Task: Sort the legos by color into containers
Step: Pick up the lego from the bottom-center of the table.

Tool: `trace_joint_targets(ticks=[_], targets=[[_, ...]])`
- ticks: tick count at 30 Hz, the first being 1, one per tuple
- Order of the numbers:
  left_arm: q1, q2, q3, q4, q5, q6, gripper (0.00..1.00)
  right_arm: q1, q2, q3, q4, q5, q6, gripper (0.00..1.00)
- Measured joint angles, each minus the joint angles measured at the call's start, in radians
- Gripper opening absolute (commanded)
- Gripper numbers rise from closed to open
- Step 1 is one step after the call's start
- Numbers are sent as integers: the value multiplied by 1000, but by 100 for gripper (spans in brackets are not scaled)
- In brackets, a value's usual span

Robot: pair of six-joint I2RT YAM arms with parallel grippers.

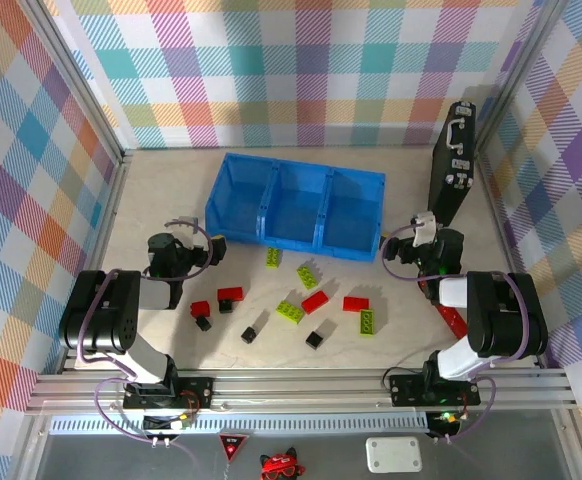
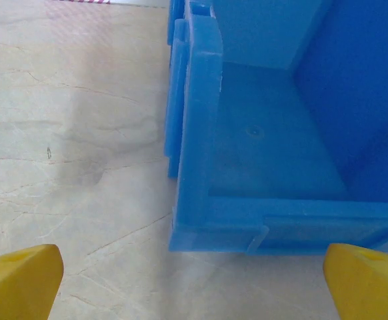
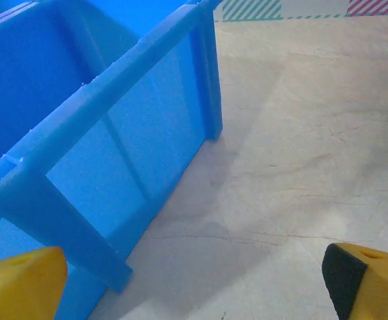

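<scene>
ARMS READY, BRICKS UNSORTED: Two robot arms sit folded at the near edge of a marbled table (image 1: pixel 161 190) with the sorting job not yet begun. About a dozen Lego bricks (image 1: pixel 290 312), red, lime-green and black, lie scattered on the tabletop between the arm bases and the blue three-compartment bin (image 1: pixel 301 168), whose compartments all look empty from above. The left gripper (image 2: pixel 194 280) points at the bin's left front corner, its yellow fingers (image 2: pixel 21 280) spread wide with nothing between them. The right gripper (image 3: pixel 194 283) faces the bin's right outer wall, jaws likewise spread and empty. The scatter lies just in front of the bin, seemingly within reach of both arms, so each brick would need only a short carry over the front wall. A red brick (image 1: pixel 230 294) and a small black brick (image 1: pixel 203 323) lie nearest the left arm, a lime brick (image 1: pixel 367 321) nearer the right. A black case with a handle (image 1: pixel 453 160) stands by the right wall, apart from the bricks, and a long red strip (image 1: pixel 457 322) lies under the right arm
</scene>
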Motion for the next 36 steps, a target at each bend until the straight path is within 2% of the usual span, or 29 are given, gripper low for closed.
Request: trace_joint_targets(ticks=[31, 36], targets=[[0, 0, 0, 0, 6, 0, 100, 0, 0, 0, 5, -4, 0, 99], [0, 0, 0, 0, 6, 0, 100, 0, 0, 0, 5, 50, 13, 99]])
